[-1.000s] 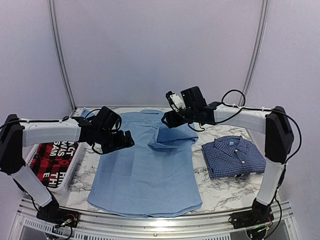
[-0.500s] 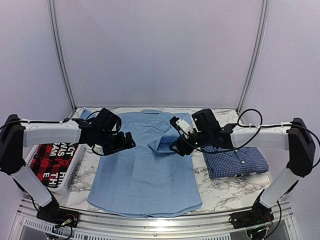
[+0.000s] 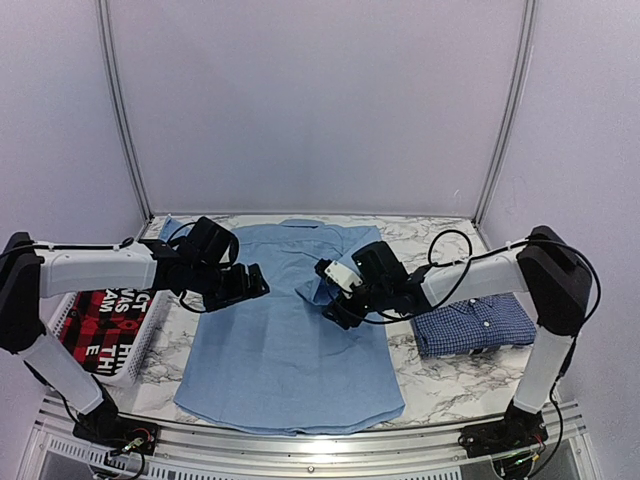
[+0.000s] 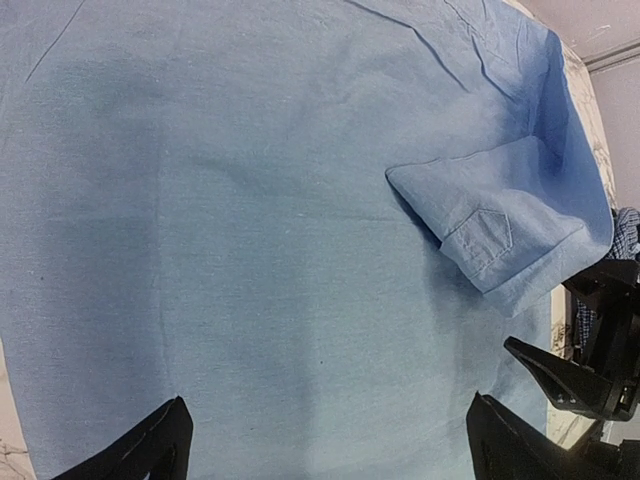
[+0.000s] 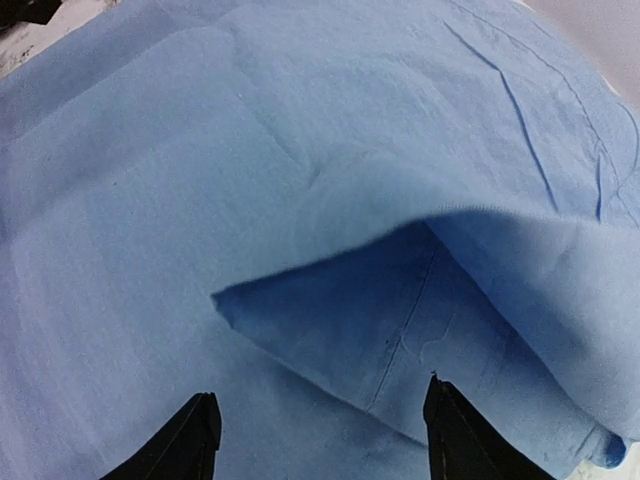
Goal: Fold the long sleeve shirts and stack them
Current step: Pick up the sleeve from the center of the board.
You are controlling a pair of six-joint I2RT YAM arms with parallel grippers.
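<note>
Light blue shirt point(image 3: 290, 345) spread flat, right gripper point(image 3: 333, 312) hovering just above its folded-in sleeve point(image 3: 312, 288), jaws apart and empty, left gripper point(image 3: 252, 284) wide open over the shirt's left side

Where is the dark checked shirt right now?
In the top view, the dark checked shirt lies folded on the right, just right of the spread light blue shirt.

This looks like a robotics lab booth. Plain pale walls point(image 3: 320, 100) and bare metal poles point(image 3: 118, 110) enclose a marble-patterned surface point(image 3: 455, 385), with the cabled left arm point(image 3: 95, 270) and right arm point(image 3: 480, 278) bolted to an aluminium rail point(image 3: 300, 447) at its near edge.
</note>
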